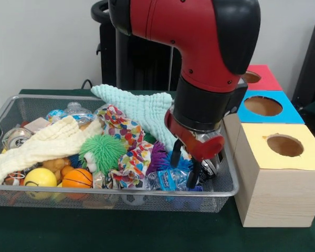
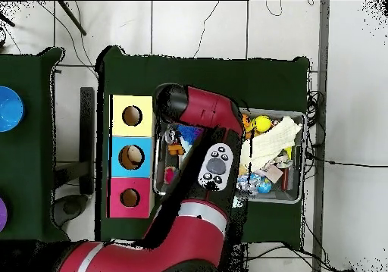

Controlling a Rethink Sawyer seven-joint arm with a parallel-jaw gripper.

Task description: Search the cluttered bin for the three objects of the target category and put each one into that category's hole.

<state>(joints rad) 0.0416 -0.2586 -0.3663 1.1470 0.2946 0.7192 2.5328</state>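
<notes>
My gripper (image 1: 184,169) hangs low over the right end of the wire mesh bin (image 1: 21,100). Its two black fingers (image 1: 175,155) stand apart, open, with nothing clearly held between them. Just under them lie a blue spiky ball (image 1: 181,163), a purple spiky toy (image 1: 157,157) and a clear plastic bottle with a blue label (image 1: 165,180). A green spiky ball (image 1: 102,151), a yellow ball (image 1: 40,178) and an orange basketball (image 1: 77,178) sit further left. In the overhead view the arm (image 2: 216,163) hides the gripper and much of the bin (image 2: 301,159).
A pale yellow cloth (image 1: 47,144), a mint cloth (image 1: 142,107) and a patterned cloth (image 1: 127,142) drape over the clutter. Beside the bin stand three boxes with round holes: yellow (image 1: 285,145) (image 2: 132,116), blue (image 1: 263,106) (image 2: 132,157), red (image 1: 252,77) (image 2: 129,198).
</notes>
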